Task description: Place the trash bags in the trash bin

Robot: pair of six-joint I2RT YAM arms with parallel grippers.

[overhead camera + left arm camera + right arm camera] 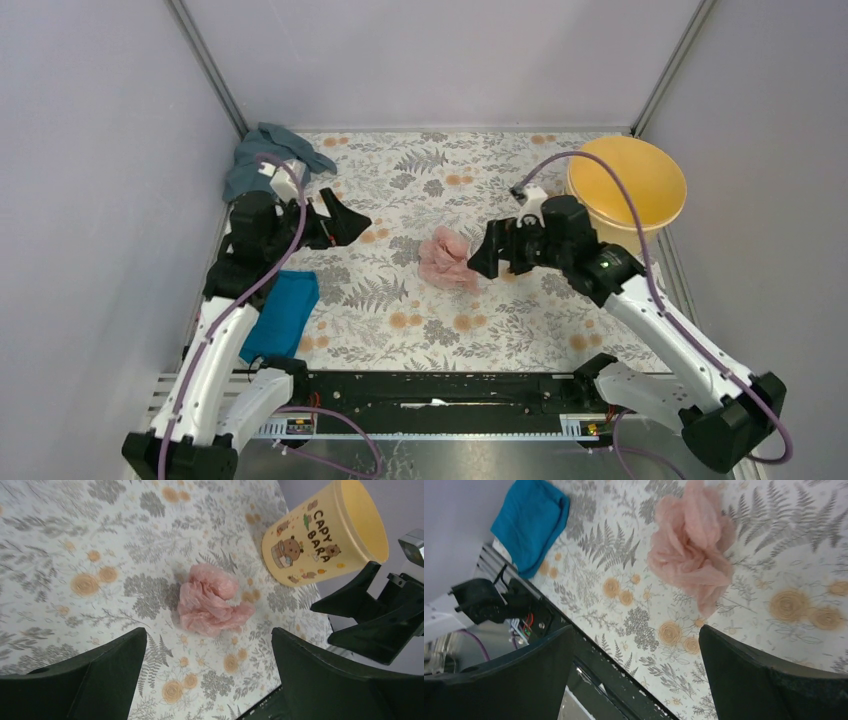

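Note:
The pale-pink trash bag (446,260) lies crumpled on the flowered table, in the middle; it also shows in the left wrist view (211,600) and the right wrist view (693,545). The yellow-orange trash bin (627,185) stands upright at the back right, its cream side printed with brown marks (320,537). My right gripper (481,258) is open and empty, just right of the bag and close to it. My left gripper (352,222) is open and empty, well left of the bag.
A grey-blue cloth (268,152) lies at the back left corner. A bright blue cloth (282,312) lies at the left front, also in the right wrist view (531,522). Grey walls close three sides. A black rail (440,392) runs along the front edge.

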